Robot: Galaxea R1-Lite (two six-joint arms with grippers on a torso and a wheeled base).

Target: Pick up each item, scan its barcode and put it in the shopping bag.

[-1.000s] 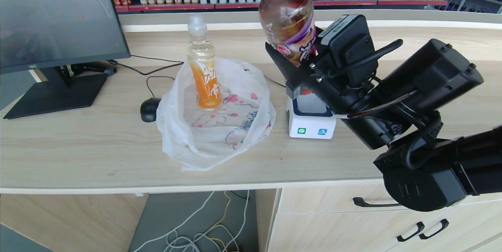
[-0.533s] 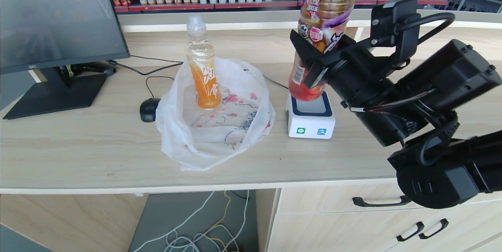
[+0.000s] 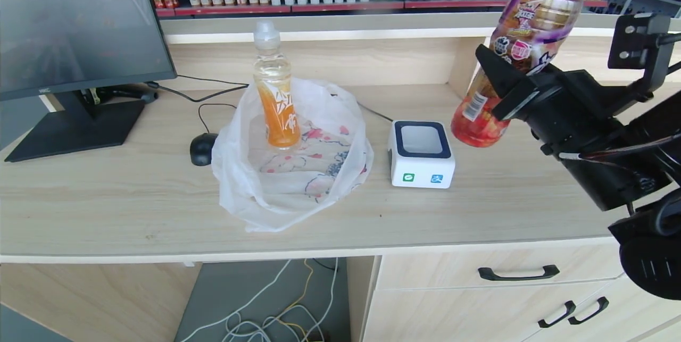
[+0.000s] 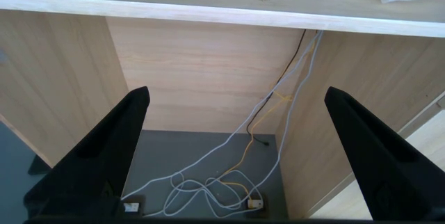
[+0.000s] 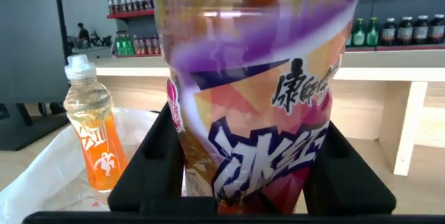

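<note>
The right gripper point(image 3: 504, 89) is squeezed tight around the middle of the big bottle point(image 3: 526, 33), holding it tilted in the air beside the scanner point(image 3: 420, 158). It looks full, so likely heavy and slippery; its middle seems the safest hold.

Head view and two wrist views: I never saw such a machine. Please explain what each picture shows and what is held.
This is a robot with two arms, each ending in a gripper, a two-finger clamp. The head view looks down from its head at a wooden counter: a monitor, a mouse, a shopping bag with an orange bottle upright inside, and a white scanner. The right gripper holds a purple-capped bottle, tilted, in the air right of the scanner. The right wrist view, from that arm, sees this bottle very near. The left wrist view shows the left gripper, open and empty, raised before the counter, cables beyond.
</note>
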